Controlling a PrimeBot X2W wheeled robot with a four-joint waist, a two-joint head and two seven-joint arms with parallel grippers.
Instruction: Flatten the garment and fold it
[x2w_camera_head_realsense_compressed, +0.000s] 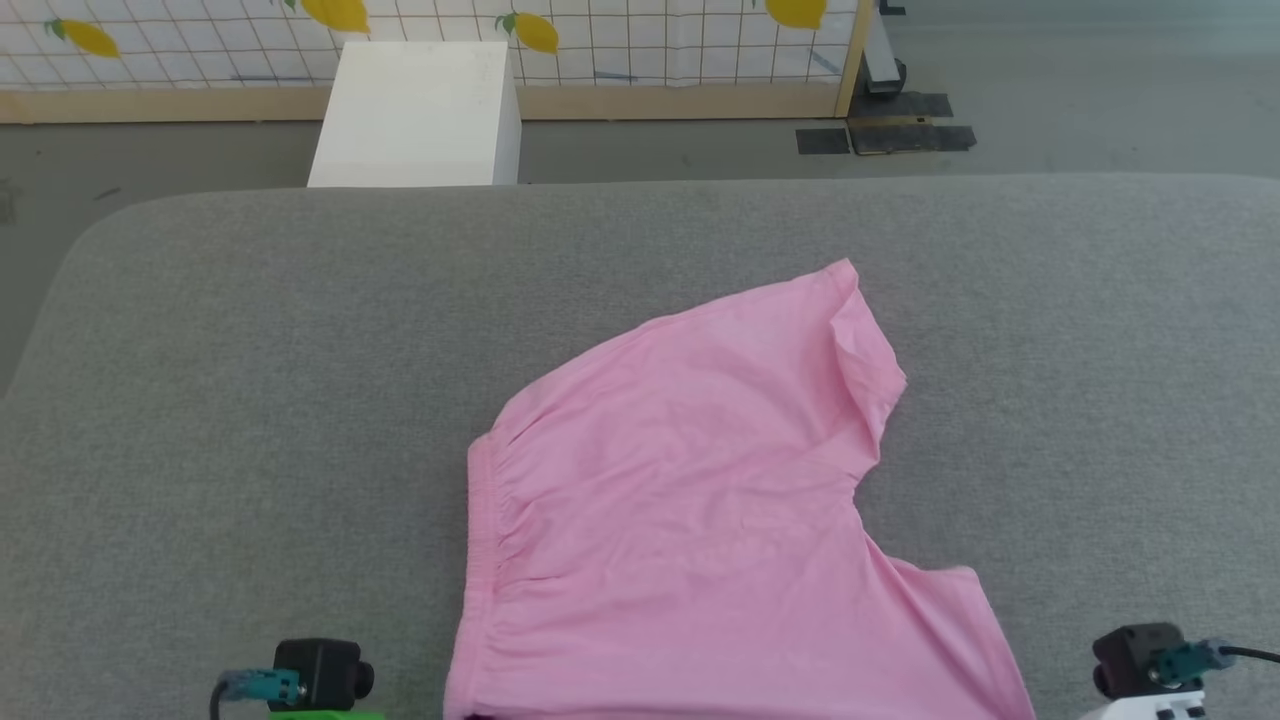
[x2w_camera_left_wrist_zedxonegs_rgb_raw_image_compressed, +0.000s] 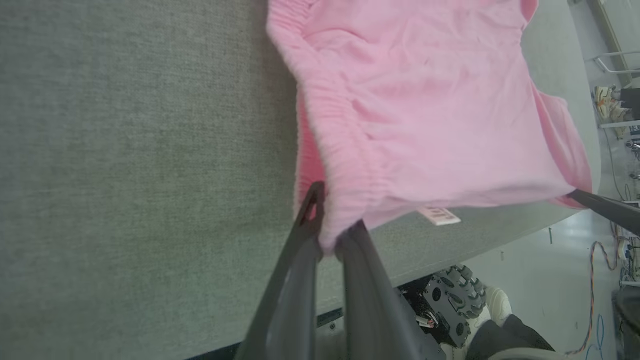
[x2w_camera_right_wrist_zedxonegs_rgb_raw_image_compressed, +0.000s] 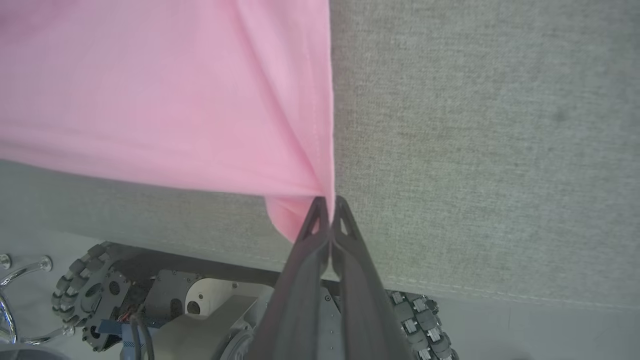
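left end effector (x2w_camera_left_wrist_zedxonegs_rgb_raw_image_compressed: 331, 236) clamped on garment (x2w_camera_head_realsense_compressed: 690, 490) waistband corner; right end effector (x2w_camera_right_wrist_zedxonegs_rgb_raw_image_compressed: 330, 205) clamped on leg-hem corner. label (x2w_camera_left_wrist_zedxonegs_rgb_raw_image_compressed: 439, 215) half hidden under cloth, print unreadable.

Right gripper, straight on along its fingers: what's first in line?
The light pink thin cloth shorts: the right gripper is shut on their hem corner, and the hem runs straight ahead. Beneath lies the grey fabric surface; height above it is unclear.
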